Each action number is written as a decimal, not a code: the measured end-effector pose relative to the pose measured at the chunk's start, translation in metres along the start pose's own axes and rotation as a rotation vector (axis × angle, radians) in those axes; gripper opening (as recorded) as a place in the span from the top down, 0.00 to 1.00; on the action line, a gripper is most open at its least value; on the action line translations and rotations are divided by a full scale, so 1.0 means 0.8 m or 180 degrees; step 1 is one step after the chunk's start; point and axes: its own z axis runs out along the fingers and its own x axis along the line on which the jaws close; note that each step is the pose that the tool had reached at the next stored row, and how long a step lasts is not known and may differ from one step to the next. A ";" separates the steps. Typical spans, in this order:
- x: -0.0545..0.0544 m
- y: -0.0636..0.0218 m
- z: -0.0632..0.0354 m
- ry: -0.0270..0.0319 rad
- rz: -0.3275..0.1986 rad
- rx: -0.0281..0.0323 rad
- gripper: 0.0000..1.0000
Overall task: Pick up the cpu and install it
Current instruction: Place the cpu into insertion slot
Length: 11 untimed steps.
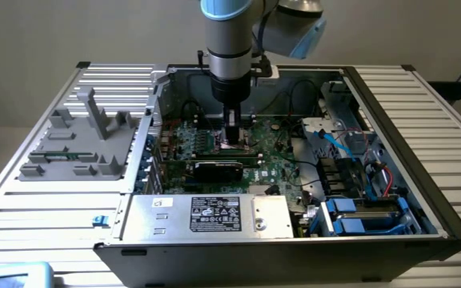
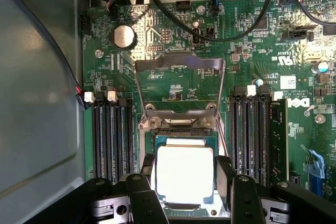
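The cpu (image 2: pixel 185 174), a small square chip with a bright silver top, sits low over the motherboard socket (image 2: pixel 178 125). My gripper (image 2: pixel 186 169) is down around it, one black finger (image 2: pixel 148 167) against one edge and the other pressed to the opposite edge, shut on it. The socket's metal load frame (image 2: pixel 178 65) is swung open beyond the chip. In the exterior view my gripper (image 1: pixel 233 143) reaches straight down into the open computer case (image 1: pixel 350 78), onto the green motherboard (image 1: pixel 275 159).
Black memory slots (image 2: pixel 110 135) flank the socket on both sides. Black cables (image 2: pixel 210 30) cross the board. A black card (image 1: pixel 218 169) and a silver box with a white label (image 1: pixel 206 215) lie nearer the front. A grey fixture (image 1: pixel 78 144) stands on the exterior view's left.
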 end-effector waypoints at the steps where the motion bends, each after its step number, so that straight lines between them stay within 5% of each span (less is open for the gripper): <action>1: 0.000 0.000 0.001 0.0002 0.0000 0.0000 0.45; 11: 0.000 -0.001 0.008 0.0016 0.0002 0.0007 0.45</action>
